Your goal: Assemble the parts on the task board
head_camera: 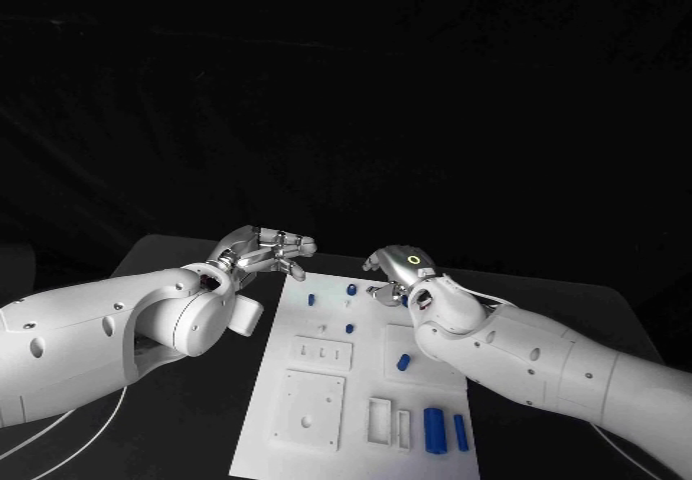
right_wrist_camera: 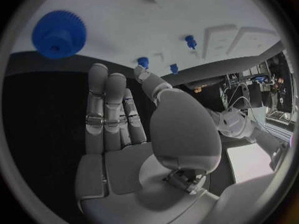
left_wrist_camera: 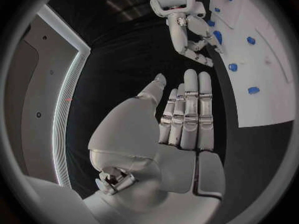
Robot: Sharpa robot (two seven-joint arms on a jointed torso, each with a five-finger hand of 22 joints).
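The white task board (head_camera: 339, 400) lies in the middle of the black table. Small blue pegs stand near its far end (head_camera: 352, 289), one more (head_camera: 351, 327) a little nearer. Two long blue bars (head_camera: 434, 430) lie at its near right corner. A blue gear (right_wrist_camera: 59, 34) sits on the board close to my right wrist. My right hand (head_camera: 400, 268) is down at the board's far right corner with fingers straight and nothing in the palm (right_wrist_camera: 118, 119). My left hand (head_camera: 267, 250) hangs off the far left corner, flat and empty (left_wrist_camera: 184, 114).
Raised white blocks with slots and holes (head_camera: 313, 400) cover the near half of the board. Another blue part (head_camera: 404, 362) lies beside my right forearm. Black table (head_camera: 173, 270) surrounds the board on both sides.
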